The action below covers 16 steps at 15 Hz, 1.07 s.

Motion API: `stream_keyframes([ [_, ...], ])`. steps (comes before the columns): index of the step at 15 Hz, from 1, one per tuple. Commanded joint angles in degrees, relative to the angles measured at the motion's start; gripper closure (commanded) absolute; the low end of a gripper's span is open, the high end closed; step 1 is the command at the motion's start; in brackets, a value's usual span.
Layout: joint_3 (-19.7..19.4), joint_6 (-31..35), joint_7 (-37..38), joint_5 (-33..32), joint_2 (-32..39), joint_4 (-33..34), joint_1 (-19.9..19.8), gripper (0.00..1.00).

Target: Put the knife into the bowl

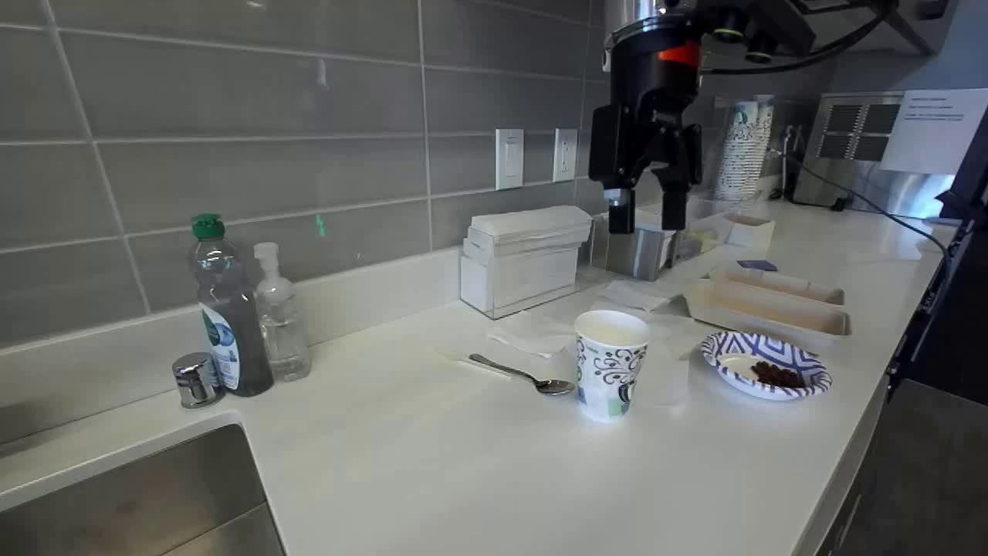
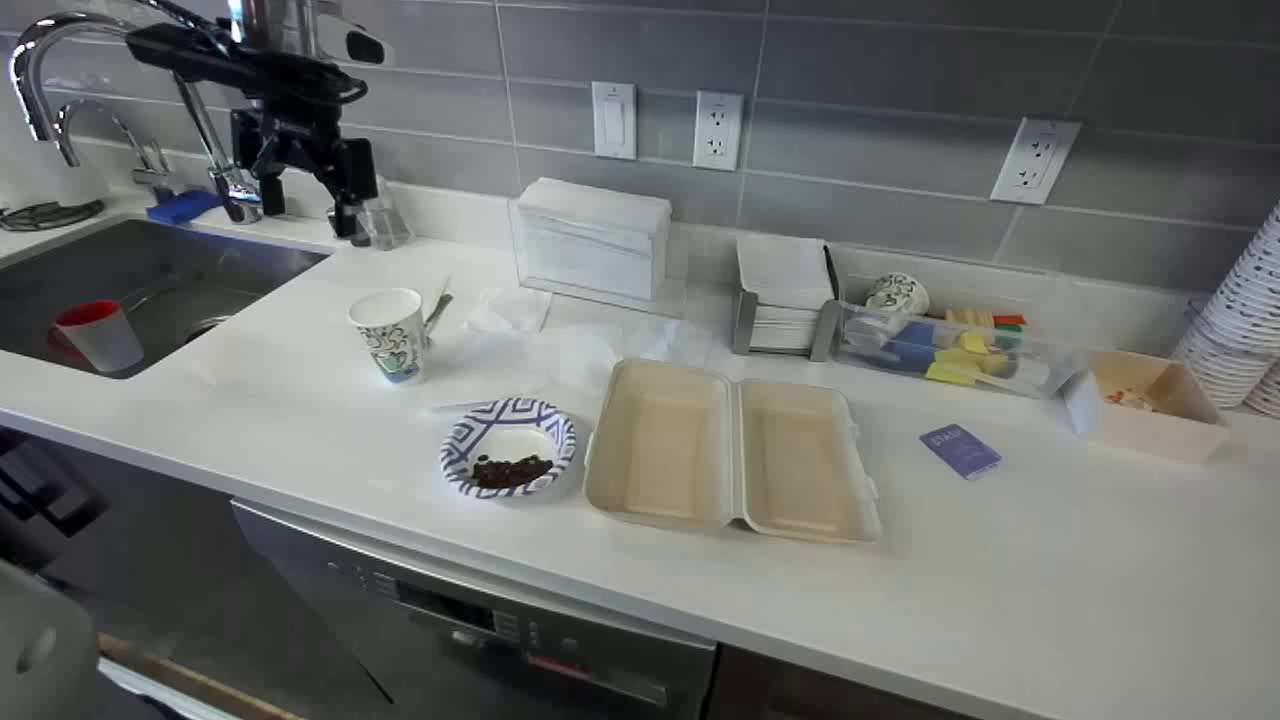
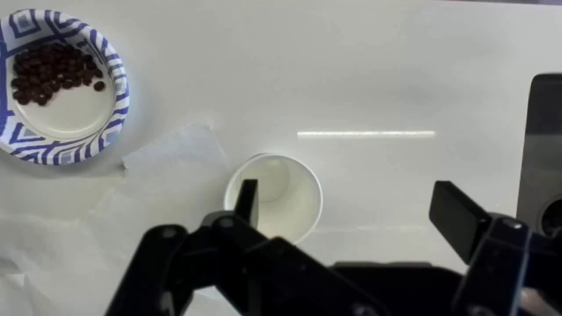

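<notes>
The spoon [image 1: 515, 372] is a slim grey metal utensil, and its wide end looks oval. It lies on the counter beside the paper cup, and partly shows behind the cup in an exterior view [image 2: 438, 312]. It is not visible in the wrist view. The bowl [image 2: 552, 425] is paper with a blue and white pattern and holds brown beans; it also shows in the wrist view [image 3: 66, 125]. My gripper [image 1: 647, 220] is open and empty, high above the counter. In the wrist view, one finger of the gripper [image 3: 347, 193] overlaps the cup.
The paper cup [image 1: 610, 371] stands upright between utensil and bowl. A pale slim utensil [image 1: 490, 366] lies beside the metal one. Napkins [image 2: 575, 350], a napkin box [image 2: 595, 240], an open takeout box [image 2: 660, 440], soap bottles [image 1: 228, 324] and the sink [image 1: 139, 502] surround them.
</notes>
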Motion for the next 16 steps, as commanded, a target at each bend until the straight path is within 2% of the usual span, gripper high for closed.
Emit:
stream_keyframes([
  [1, 0.08, -0.12, -0.01, 0.00, 0.02, 0.10, -0.10, 0.00],
  [7, 0.08, -0.12, -0.01, 0.00, 0.02, 0.10, -0.10, 0.00],
  [9, 0.97, 1.98, 3.77, 0.43, 2.61, 1.20, 0.13, 0.00],
  [11, 2.28, 7.44, 7.93, -0.15, 5.15, 1.40, 0.51, 0.00],
  [14, 4.60, 20.16, 13.24, -3.81, 10.23, 1.11, 1.43, 0.00],
  [16, 5.04, 27.74, 12.99, -7.04, 13.81, 1.21, 2.14, 0.00],
])
